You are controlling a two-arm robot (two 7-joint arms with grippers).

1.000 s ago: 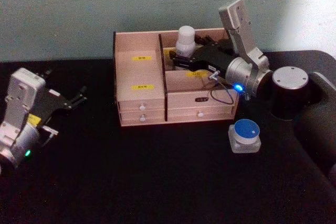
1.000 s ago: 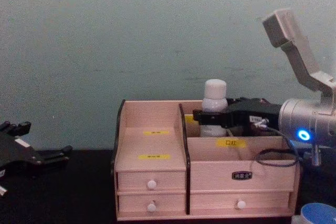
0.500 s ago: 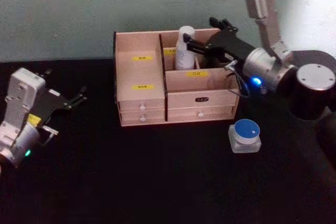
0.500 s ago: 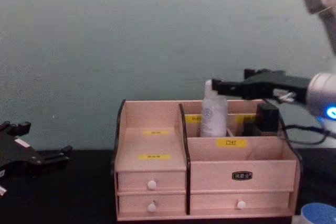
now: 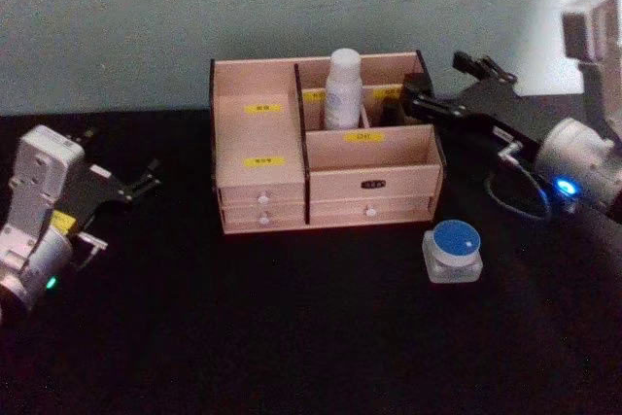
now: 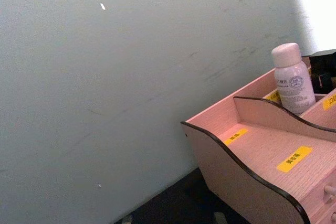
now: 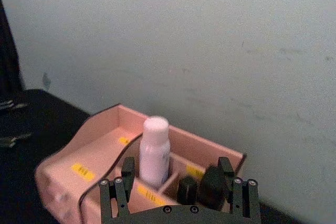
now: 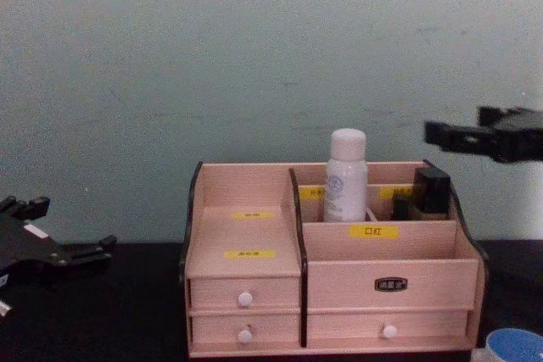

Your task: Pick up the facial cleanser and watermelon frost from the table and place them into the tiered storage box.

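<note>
Left gripper (image 5: 146,178) parked far left on table (image 5: 292,337), tiered storage box (image 5: 243,133), facial cleanser (image 5: 342,89) upright in its rear compartment, watermelon frost (image 5: 455,251) on table near box's front right corner, right gripper (image 5: 433,79) raised beside box, spread wide, empty.

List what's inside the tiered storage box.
In the tiered storage box, a white bottle stands upright in a rear compartment, with black items in the next one. The shut drawers hide any contents.
</note>
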